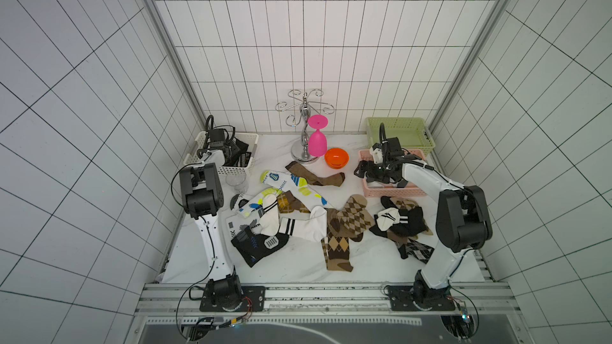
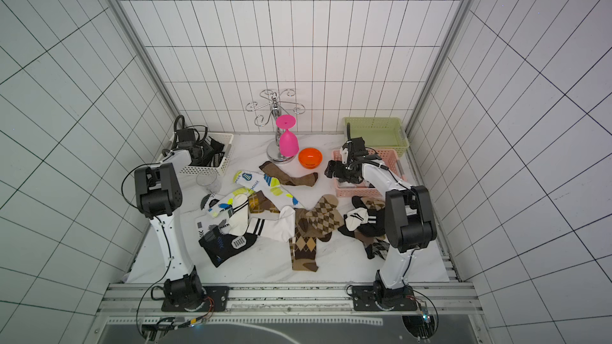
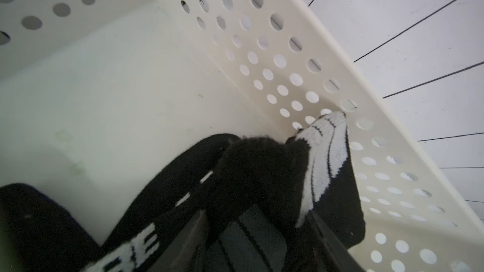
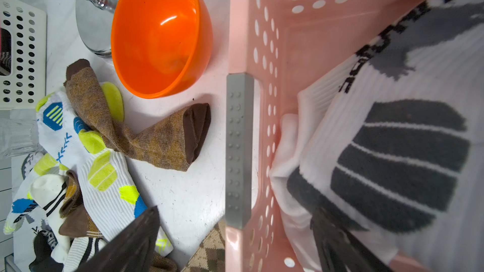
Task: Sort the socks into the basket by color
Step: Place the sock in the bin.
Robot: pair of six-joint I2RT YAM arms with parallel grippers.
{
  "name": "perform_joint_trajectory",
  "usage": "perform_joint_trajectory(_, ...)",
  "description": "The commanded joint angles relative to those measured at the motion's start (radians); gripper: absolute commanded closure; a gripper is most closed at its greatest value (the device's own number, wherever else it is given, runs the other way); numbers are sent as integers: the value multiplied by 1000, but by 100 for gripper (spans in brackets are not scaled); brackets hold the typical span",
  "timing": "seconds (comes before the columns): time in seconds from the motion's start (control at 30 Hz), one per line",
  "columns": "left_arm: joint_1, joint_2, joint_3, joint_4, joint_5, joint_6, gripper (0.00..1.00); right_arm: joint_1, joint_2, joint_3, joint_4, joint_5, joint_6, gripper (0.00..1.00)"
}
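Several socks lie loose on the marble table: white ones with yellow-blue prints, brown ones, tan argyle ones and a black one. My left gripper reaches into the white basket at the back left. Its fingers stand apart, open, with black socks lying between and over them. My right gripper is open astride the pink basket's wall. One of its fingers is over the table and one is inside, above a white sock with grey stripes.
A green basket stands behind the pink one. A chrome glass rack holds a pink goblet at the back middle, with an orange bowl beside it. A clear glass stands by the white basket. More socks are heaped near my right arm.
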Motion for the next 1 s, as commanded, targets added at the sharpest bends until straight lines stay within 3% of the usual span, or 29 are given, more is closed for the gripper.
perform_joint_trajectory(0.0, -16, -62, 21, 5, 19, 3, 39, 13, 6, 115, -34, -7, -21, 5)
perform_joint_trajectory(0.3, -44, -240, 6, 17, -3, 64, 38, 27, -86, 87, -41, 21, -34, 1)
perform_joint_trajectory(0.63, -105, -461, -130, 41, 20, 117, 36, 92, -185, 5, -62, 23, -83, 1)
perform_joint_trajectory(0.77, -177, -574, -238, 37, 13, 131, 36, 152, -204, -21, -98, -1, -133, 7)
perform_joint_trajectory(0.97, -294, -777, -447, 31, -28, 121, 37, 266, -224, -91, -80, -50, -162, 29)
